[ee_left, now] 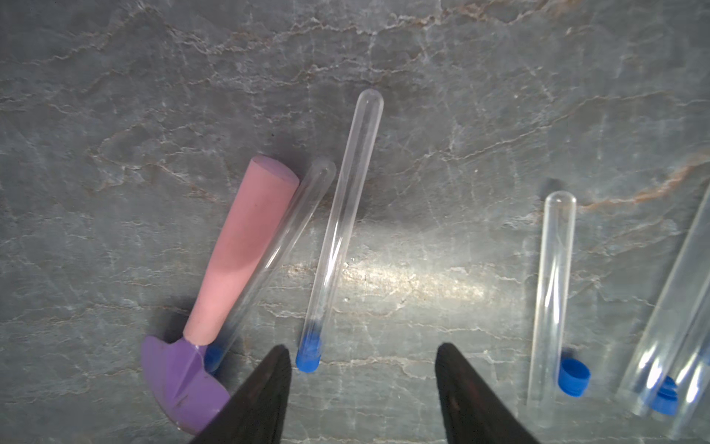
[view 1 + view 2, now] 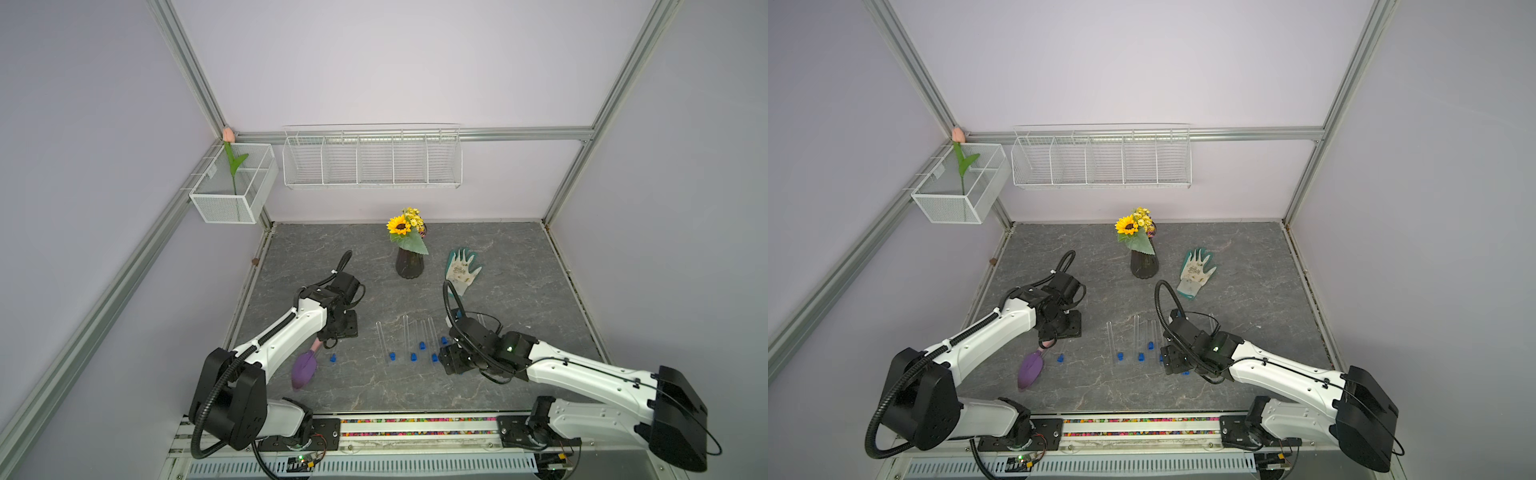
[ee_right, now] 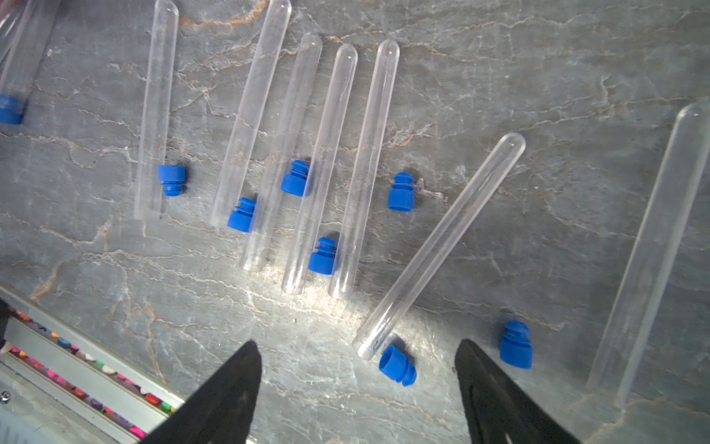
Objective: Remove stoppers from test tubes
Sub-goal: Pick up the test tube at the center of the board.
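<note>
My left tool (image 1: 362,346) is nearest: jaws apart, empty, poised at the plugged end of a test tube (image 1: 340,226), I judge to pinch its blue stopper (image 1: 309,357). Another plugged tube (image 1: 274,265) lies against the scoop (image 1: 238,250). My right tool (image 3: 357,342) is open and empty over loose stoppers (image 3: 397,365) and unplugged tubes (image 3: 365,165) on the surface (image 3: 538,77).

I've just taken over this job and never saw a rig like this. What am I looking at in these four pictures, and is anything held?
Two white robot arms work at a grey table. Two pictures look down from above; two come from a camera on each wrist, looking past its black claw. On the table are clear test tubes, loose blue stoppers, a purple scoop, a glove and a vase of flowers. The left claw hangs open over a stoppered tube; the right claw hangs open over unplugged tubes. Nothing is held.
</note>
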`<state>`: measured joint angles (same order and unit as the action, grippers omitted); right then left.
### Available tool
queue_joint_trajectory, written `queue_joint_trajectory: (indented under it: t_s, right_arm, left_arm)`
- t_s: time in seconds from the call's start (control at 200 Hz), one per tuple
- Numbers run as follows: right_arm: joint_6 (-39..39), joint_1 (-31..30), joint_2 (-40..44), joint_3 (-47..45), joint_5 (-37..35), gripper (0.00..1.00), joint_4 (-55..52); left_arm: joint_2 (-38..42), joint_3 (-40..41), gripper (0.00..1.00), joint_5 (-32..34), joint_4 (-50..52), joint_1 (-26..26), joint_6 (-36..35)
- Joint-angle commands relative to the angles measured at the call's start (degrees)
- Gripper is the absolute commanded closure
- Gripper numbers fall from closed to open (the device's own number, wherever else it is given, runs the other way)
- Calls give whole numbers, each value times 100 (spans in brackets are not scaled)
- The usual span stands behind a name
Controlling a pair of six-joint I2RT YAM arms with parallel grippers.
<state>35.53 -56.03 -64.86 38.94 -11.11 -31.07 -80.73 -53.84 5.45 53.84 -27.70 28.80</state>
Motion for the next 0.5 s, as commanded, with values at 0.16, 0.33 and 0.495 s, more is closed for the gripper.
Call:
queue_joint_trajectory:
  t_s: [0.16, 0.33, 0.495]
  right_arm:
    - [-46, 139, 202, -209, -7, 17, -84]
    - [-61, 171, 154, -191, 26, 17, -54]
    - [-60, 189, 62, -166, 62, 17, -21]
  left_arm:
    - [-487, -135, 40, 252, -48, 72, -14]
    - [-673, -161, 41, 202, -98, 124, -21]
    - [-790, -146, 41, 231, -98, 159, 24]
